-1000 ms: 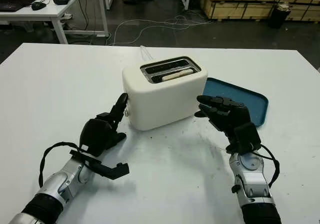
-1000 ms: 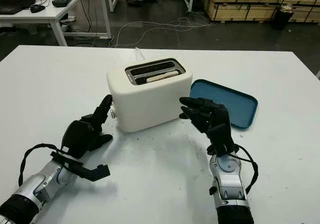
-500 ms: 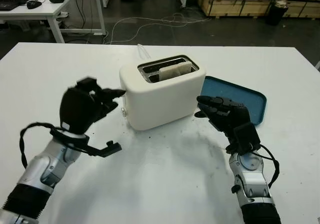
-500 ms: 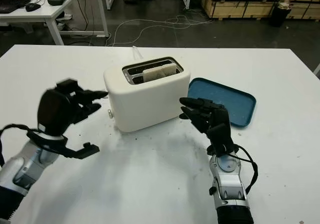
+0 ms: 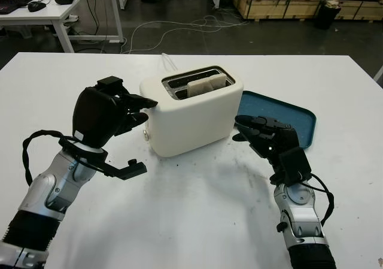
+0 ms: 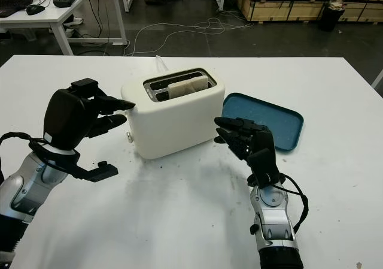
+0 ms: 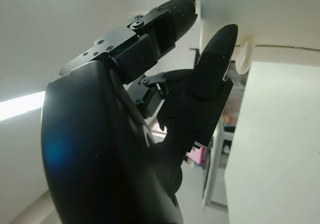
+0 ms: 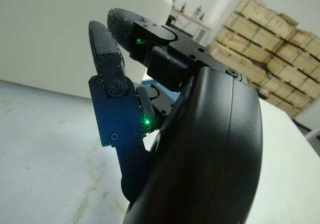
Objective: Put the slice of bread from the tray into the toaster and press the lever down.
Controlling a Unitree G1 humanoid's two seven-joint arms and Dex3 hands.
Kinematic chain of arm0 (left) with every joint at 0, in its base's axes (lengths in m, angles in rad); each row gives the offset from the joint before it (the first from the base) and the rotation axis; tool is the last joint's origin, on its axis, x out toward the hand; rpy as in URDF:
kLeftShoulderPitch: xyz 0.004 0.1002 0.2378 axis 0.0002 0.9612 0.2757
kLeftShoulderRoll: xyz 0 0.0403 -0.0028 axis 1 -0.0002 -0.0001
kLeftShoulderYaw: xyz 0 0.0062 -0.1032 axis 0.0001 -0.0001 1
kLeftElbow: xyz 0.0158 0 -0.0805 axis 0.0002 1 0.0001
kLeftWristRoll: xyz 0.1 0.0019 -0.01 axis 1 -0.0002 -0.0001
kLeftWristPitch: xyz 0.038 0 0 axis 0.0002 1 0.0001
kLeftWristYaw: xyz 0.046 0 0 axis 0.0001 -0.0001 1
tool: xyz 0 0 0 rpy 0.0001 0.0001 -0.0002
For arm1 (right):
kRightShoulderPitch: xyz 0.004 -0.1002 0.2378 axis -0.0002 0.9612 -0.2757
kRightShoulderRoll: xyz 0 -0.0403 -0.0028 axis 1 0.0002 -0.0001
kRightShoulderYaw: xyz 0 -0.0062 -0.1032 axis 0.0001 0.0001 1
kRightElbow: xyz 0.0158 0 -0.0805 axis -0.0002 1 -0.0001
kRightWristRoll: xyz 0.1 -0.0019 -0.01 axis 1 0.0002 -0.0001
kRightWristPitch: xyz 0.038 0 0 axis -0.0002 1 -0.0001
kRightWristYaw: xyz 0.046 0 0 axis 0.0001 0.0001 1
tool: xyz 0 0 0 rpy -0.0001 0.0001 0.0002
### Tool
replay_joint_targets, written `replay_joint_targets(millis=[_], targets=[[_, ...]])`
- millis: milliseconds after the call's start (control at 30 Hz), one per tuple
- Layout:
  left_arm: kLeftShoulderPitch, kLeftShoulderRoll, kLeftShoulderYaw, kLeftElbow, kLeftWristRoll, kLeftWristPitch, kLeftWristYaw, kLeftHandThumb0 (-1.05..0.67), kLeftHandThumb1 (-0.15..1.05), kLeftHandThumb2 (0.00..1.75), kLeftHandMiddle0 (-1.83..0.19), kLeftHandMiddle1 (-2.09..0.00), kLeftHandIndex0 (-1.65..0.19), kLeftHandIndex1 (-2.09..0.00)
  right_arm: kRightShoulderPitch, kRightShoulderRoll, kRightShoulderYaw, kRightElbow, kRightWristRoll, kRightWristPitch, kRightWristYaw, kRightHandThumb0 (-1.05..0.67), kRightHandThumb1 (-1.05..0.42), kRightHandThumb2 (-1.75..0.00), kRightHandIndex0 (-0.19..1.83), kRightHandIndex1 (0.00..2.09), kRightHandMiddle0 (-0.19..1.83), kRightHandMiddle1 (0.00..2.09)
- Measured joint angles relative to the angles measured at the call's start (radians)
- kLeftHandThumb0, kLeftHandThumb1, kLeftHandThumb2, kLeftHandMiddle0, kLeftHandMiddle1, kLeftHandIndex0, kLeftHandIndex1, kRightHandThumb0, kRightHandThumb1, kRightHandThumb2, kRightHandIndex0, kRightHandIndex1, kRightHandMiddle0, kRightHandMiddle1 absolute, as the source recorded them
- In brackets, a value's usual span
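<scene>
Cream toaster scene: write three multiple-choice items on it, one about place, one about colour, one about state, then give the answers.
1. Where is the slice of bread?
A. In a slot of the cream plastic toaster
B. On the tray
C. In the right hand

2. What colour is the flat rectangular tray?
A. Red
B. Blue
C. Yellow

3. What is the black three-finger left hand holding?
A. The bread
B. The tray
C. Nothing

Answers: 1 A, the slice stands up out of the slot nearer the robot. 2 B, its bare surface is blue. 3 C, it is open, raised at the toaster's end, while the right hand is open near the tray.
</scene>
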Motion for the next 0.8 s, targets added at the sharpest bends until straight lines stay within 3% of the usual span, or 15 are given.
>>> replay_joint_targets(millis=[233,433,500,800], targets=[[-0.041,0.073,0.033,-0.065,-0.012,0.056,-0.238,-0.30,0.66,0.00,-0.95,-1.08,-1.27,-0.06,0.000,0.000,0.000,-0.004,0.000,0.000,0.007,-0.48,-0.86,0.00,1.05,0.74,1.24,0.00],[-0.040,0.152,0.117,-0.156,-0.062,0.121,-0.418,-0.29,0.66,0.00,-0.89,-1.27,-1.30,-0.13,0.000,0.000,0.002,-0.007,0.000,0.001,0.008,-0.48,-0.85,0.00,1.05,0.74,1.25,0.00],[-0.040,0.164,0.138,-0.196,-0.066,0.149,-0.466,-0.27,0.67,0.00,-0.89,-1.16,-1.28,-0.13,0.000,0.001,0.002,-0.007,0.000,0.002,0.008,-0.48,-0.85,0.00,1.05,0.73,1.24,0.00],[-0.020,0.184,0.164,-0.244,-0.074,0.157,-0.529,-0.33,0.80,0.03,-0.92,-1.04,-1.26,-0.09,0.000,0.002,0.002,0.002,0.001,0.004,0.008,-0.49,-0.85,0.00,1.06,0.72,1.24,0.00]])
